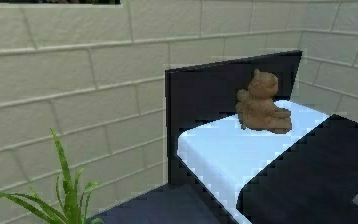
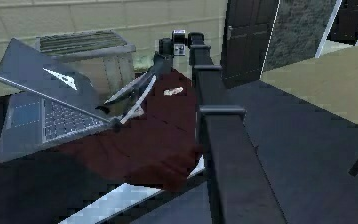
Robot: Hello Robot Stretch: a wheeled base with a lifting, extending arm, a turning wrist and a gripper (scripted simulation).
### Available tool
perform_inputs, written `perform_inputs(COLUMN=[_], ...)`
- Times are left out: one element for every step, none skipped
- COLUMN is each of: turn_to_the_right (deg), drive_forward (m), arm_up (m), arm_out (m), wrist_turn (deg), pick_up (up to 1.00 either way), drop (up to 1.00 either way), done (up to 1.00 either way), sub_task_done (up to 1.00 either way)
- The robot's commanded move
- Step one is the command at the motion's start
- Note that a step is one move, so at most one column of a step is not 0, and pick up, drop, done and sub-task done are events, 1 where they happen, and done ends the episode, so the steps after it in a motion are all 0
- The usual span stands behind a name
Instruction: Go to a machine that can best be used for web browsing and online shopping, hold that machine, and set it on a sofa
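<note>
Bedroom with a pale block wall (image 1: 77, 90). Seen ahead, a bed (image 1: 227, 160) stands with its dark headboard (image 1: 202, 95) against that wall. The bed's head end is pale blue, and a dark cover (image 1: 307, 175) lies over the rest. A brown teddy bear (image 1: 262, 102) sits on the pale blue part at the bed's head edge, touching the headboard. A green plant (image 1: 62, 195) rises in this view's lower left corner.

Seen from the side, the dark arm (image 2: 222, 140) rises from the bottom edge, over the bed's cover, which looks dark red here. At the arm's far end the gripper (image 2: 115, 112) points toward the view's left. Its two thin fingers (image 2: 137, 95) meet the right edge of the laptop (image 2: 47, 115). The laptop is grey, lid up and tilted, with keyboard and back of the lid facing the camera. It hangs at the fingers near the bed's edge, clear of cover and floor, so the gripper holds the laptop. Whether the fingers are spread or pressed together cannot be told.

A small white thing (image 2: 174, 91) lies on the cover near the arm. Behind the laptop stands a grey slatted box (image 2: 87, 45). A dark door (image 2: 249, 40) stands in the far wall.
</note>
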Motion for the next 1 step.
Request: perform_inputs(turn_to_the_right=[0.0], drive_forward=[0.00], arm_up=[0.00], arm_out=[-0.46], wrist_turn=[0.0], pick_up=[0.00], drop=[0.00], done=[0.00], sub_task_done=[0.00])
